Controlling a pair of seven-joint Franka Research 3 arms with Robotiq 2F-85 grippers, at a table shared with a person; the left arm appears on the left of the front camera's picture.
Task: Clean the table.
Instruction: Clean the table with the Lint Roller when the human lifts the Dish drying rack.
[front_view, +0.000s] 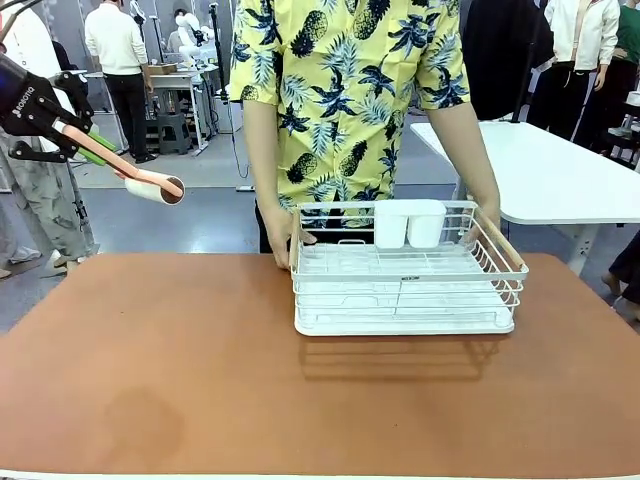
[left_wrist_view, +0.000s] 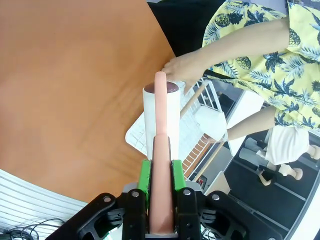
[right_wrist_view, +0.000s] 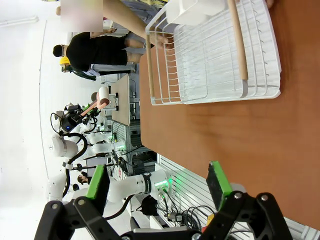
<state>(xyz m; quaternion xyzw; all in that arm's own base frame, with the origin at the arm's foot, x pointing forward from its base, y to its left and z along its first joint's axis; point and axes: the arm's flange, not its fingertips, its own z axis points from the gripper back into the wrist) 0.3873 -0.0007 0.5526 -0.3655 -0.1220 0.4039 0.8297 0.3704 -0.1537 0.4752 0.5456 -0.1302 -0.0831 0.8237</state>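
Observation:
My left gripper (front_view: 92, 143) is shut on the pink handle of a lint roller (front_view: 155, 187), held in the air above the left far edge of the table (front_view: 200, 380). In the left wrist view the green pads of my left gripper (left_wrist_view: 160, 167) clamp the handle, and the white roll of the lint roller (left_wrist_view: 161, 117) points toward the person. The terracotta table (left_wrist_view: 65, 75) lies below it. My right gripper (right_wrist_view: 157, 180) stands open with nothing between its fingers, high above the table (right_wrist_view: 250, 140).
A white wire dish rack (front_view: 400, 300) with wooden handles and two white cups (front_view: 408, 225) stands at the far middle of the table, the person's hands (front_view: 285, 240) on both ends. A white-topped table (front_view: 550, 170) stands behind on the right.

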